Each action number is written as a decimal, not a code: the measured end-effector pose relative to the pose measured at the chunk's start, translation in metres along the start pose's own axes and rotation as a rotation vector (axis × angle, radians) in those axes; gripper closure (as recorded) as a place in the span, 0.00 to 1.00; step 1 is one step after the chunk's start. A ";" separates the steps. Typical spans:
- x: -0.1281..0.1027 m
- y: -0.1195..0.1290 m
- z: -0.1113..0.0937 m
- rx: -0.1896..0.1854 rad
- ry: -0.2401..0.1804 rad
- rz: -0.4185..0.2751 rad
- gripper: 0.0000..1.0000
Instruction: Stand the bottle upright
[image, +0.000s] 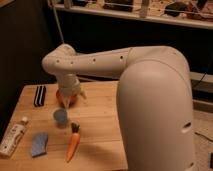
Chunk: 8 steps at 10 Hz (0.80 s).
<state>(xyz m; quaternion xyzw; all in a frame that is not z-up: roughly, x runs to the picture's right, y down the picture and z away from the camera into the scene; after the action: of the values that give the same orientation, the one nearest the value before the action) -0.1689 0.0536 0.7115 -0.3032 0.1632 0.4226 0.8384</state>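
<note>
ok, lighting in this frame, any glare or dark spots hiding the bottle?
Camera view: warm, dim light; background near black; no glare on the table. Bottle lies at the left edge, pale and readable. Tool hangs open over the bowl, partly masking it.

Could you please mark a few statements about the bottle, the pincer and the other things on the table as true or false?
1. The bottle lies on its side near the picture-left edge of the table. True.
2. The pincer is shut on the bottle. False: it hangs open by the orange bowl, well apart from the bottle.
3. The carrot lies picture-right of the blue sponge. True.
4. The blue cup stands on the sponge. False: it stands on the table itself, between the bowl and the carrot.
</note>
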 end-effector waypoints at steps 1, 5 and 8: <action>-0.009 0.013 -0.003 -0.009 0.016 -0.133 0.35; -0.037 0.054 -0.002 0.030 0.062 -0.513 0.35; -0.049 0.071 -0.001 0.068 0.080 -0.649 0.35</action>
<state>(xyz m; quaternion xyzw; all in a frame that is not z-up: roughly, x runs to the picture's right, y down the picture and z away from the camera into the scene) -0.2555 0.0556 0.7106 -0.3276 0.1051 0.1154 0.9318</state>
